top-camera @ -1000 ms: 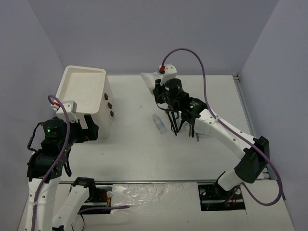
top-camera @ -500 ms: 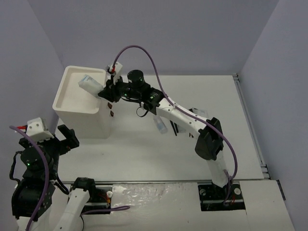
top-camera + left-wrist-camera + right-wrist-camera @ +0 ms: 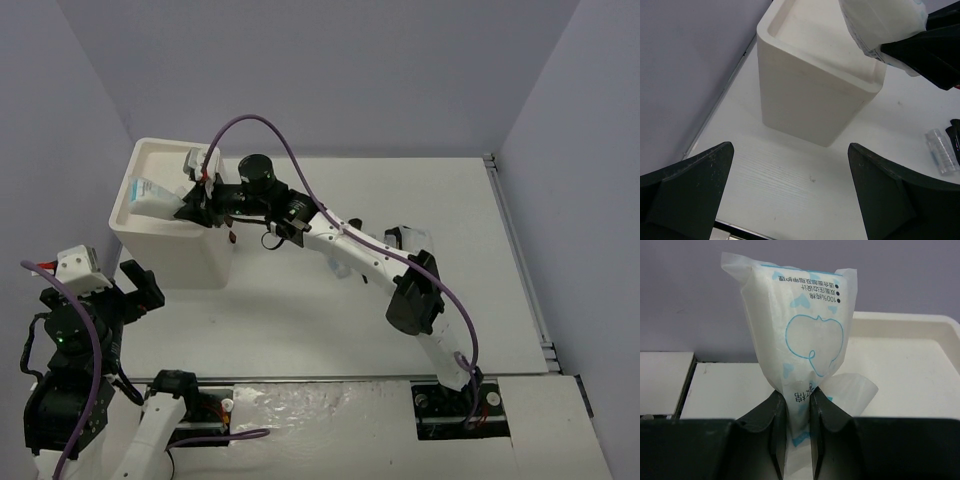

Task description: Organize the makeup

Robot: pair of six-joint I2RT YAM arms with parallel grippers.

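My right gripper (image 3: 188,205) is shut on a flat white packet with teal-blue print (image 3: 152,195) and holds it over the top tray of the white box (image 3: 170,255). In the right wrist view the packet (image 3: 797,335) stands up between my fingers (image 3: 775,425), its lower end pinched, with the tray rim (image 3: 910,320) behind. My left gripper (image 3: 140,288) is open and empty, low at the left, in front of the box (image 3: 810,100). A second white packet (image 3: 412,238) lies right of the arm. A clear tube (image 3: 940,151) and black brush tips (image 3: 955,131) lie right of the box.
The box has dark red drawer knobs (image 3: 232,238) on its right face. The right arm stretches across the table's middle and hides most small items there. Purple walls close in the left, back and right sides.
My right gripper has carried the packet from the table's middle leftward over the box tray. My left arm has pulled back to the lower left and now holds still.
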